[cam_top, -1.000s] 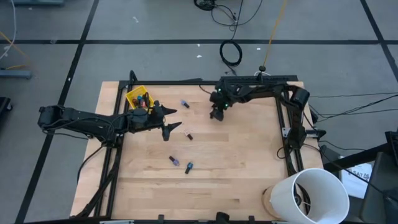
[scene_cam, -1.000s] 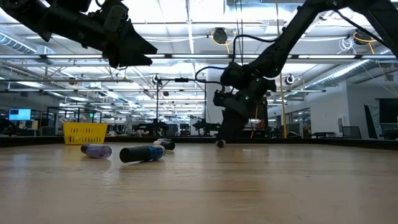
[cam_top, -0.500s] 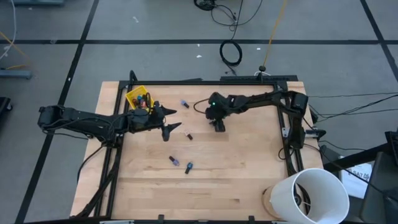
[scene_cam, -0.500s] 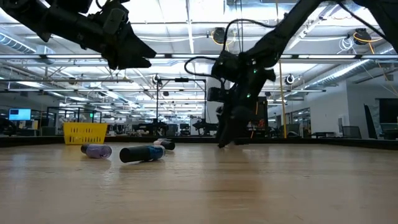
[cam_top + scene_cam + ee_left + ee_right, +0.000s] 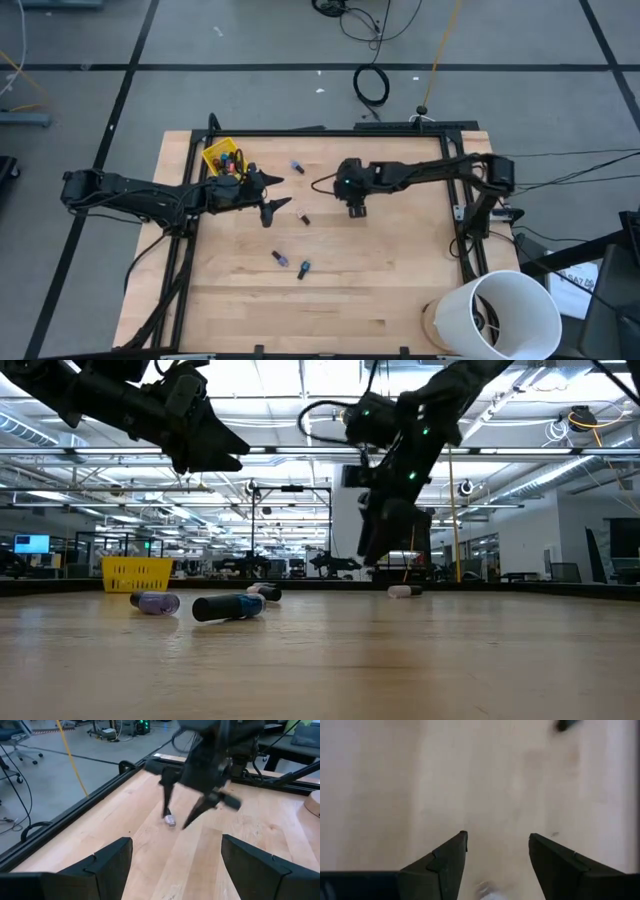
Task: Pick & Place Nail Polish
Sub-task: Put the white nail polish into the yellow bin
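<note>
My right gripper hangs open over the middle of the table, fingers pointing down, and touches nothing. A tiny pale nail polish bottle lies on its side on the wood just under it, and also shows in the low view. My left gripper is open and empty, held above the table beside the small yellow bin, which holds several bottles. More bottles lie on the table: a purple one, a dark one, a purple one and a blue one.
A black frame runs along the table's edges. A large white tube stands at the near right corner. Bare wood lies across the near half of the table.
My right gripper has gone from the far side toward the near edge, low over the wood, and has then risen off the table. The pale bottle now shows lying on the wood below it. My left arm has kept still.
</note>
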